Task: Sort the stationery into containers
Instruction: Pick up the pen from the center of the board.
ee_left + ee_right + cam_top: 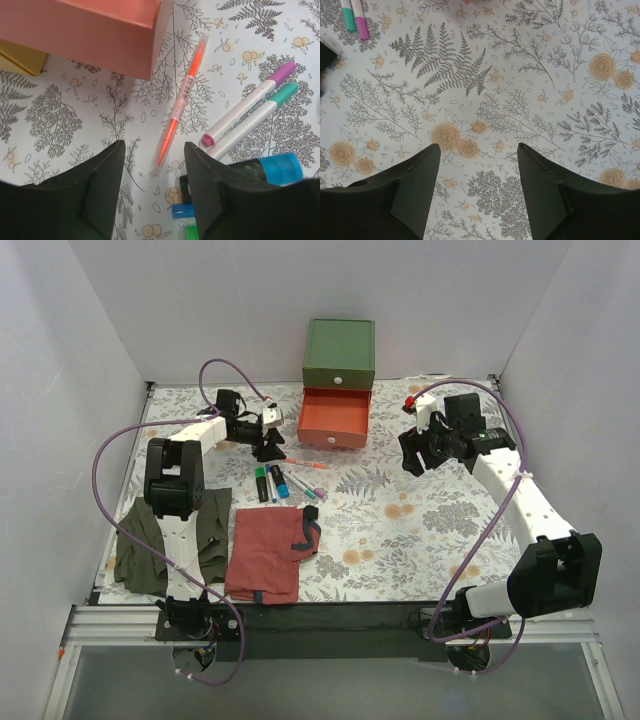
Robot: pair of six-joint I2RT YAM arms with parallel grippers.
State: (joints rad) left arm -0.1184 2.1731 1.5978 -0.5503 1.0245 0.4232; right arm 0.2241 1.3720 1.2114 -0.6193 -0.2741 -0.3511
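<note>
The green chest (pixel 339 352) stands at the back, its red-orange drawer (pixel 333 418) pulled open; the drawer also shows in the left wrist view (pixel 95 30), with a yellow edge (pixel 20 57) beneath it. My left gripper (pixel 268 448) (pixel 154 150) is open and empty, just above the near end of the thin orange pen (pixel 182 100) (pixel 305 464). To its right lie a purple-tipped pen (pixel 247 105), a teal-tipped pen (pixel 255 122), a blue marker (pixel 272 169) and a green-capped black marker (pixel 262 483). My right gripper (pixel 412 458) (pixel 479 147) is open and empty over bare floral cloth. No roll shows.
A red folded cloth (pixel 268 550) and an olive one (pixel 160 540) lie at the front left. A small red part (pixel 410 402) sits on my right arm's wrist. White walls close in the floral table cover (pixel 400 530) on three sides.
</note>
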